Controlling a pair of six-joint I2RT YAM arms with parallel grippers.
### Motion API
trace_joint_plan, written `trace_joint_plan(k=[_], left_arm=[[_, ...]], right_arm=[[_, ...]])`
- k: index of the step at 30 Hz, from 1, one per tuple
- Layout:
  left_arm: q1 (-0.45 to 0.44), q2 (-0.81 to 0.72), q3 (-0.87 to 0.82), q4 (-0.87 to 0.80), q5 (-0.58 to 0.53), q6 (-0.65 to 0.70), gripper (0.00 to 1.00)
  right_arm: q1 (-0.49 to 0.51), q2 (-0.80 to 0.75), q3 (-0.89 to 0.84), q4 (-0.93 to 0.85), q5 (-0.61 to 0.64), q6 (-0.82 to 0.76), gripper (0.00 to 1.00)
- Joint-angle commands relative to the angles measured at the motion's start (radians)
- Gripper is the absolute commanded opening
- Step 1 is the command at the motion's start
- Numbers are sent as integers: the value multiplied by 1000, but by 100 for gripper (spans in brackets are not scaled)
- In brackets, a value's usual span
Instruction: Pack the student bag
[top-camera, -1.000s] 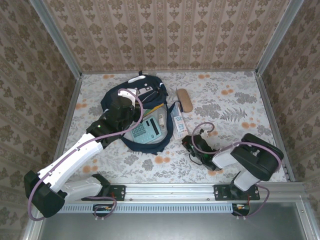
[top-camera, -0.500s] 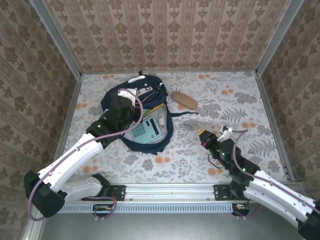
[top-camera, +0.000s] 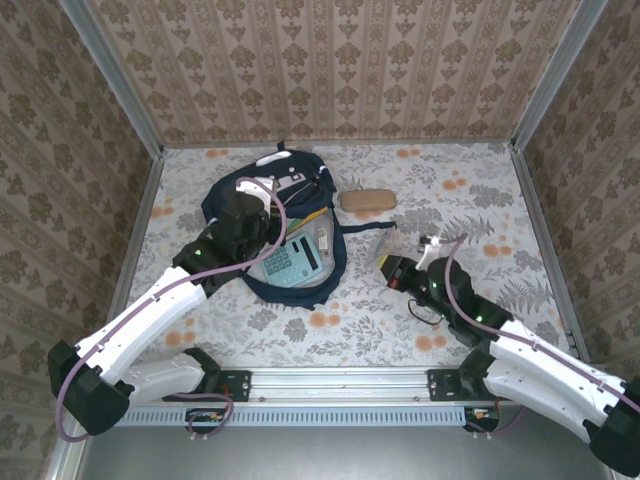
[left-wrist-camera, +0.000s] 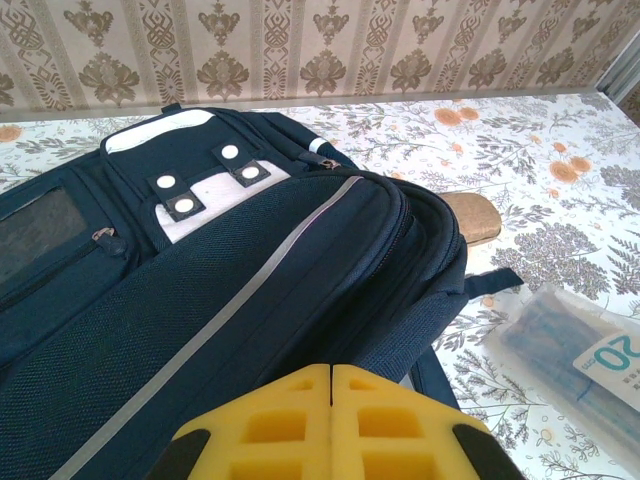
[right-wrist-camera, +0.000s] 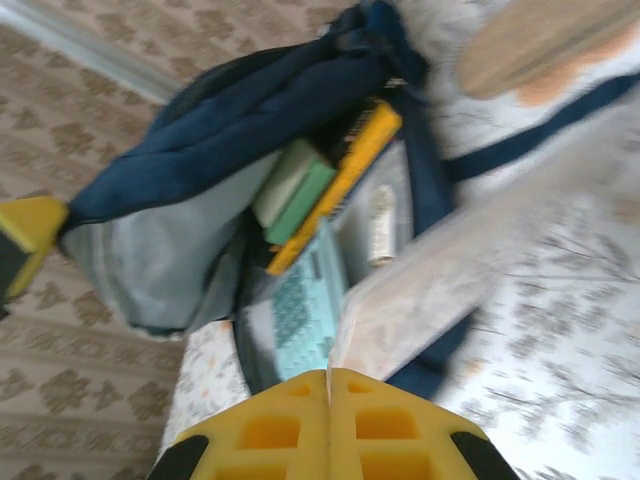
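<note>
Both grippers closed at the open bag

The left gripper (left-wrist-camera: 331, 405) has its pads pressed together at the raised flap of the student bag (left-wrist-camera: 230, 310), which lies open left of centre with a calculator (top-camera: 290, 262) inside. Whether it pinches any fabric cannot be told. The right gripper (right-wrist-camera: 328, 395) is clamped on a clear packet (top-camera: 368, 243) beside the bag's mouth. A tan case (top-camera: 366, 200) lies behind, and the table (top-camera: 480, 190) is bare rightward.

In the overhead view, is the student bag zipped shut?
No, the student bag lies open, with a calculator showing inside its main compartment.
</note>
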Motion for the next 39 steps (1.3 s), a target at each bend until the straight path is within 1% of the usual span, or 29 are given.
trace_joint_plan(k=[1, 5, 13, 20, 23, 25, 27, 32, 39], left_arm=[[10, -7, 3, 43, -13, -11, 0], [11, -4, 4, 43, -16, -11, 0], [11, 2, 4, 43, -18, -9, 0], [11, 1, 6, 40, -30, -6, 0], [11, -4, 4, 41, -37, -5, 0], [12, -4, 2, 42, -37, -5, 0], [12, -1, 3, 41, -37, -5, 0], [13, -1, 4, 40, -32, -6, 0], [13, -5, 4, 39, -27, -9, 0]], right_arm=[[-2, 85, 133, 99, -154, -62, 0], [2, 172, 219, 119, -247, -80, 0], [4, 354, 440, 72, -352, -146, 0], [9, 527, 550, 217, -431, -88, 0], [10, 598, 548, 325, -484, -40, 0], [9, 620, 525, 366, -489, -25, 0], [1, 609, 483, 361, -468, -23, 0], [-24, 524, 304, 343, -415, -30, 0], [-39, 433, 161, 236, -346, -30, 0]])
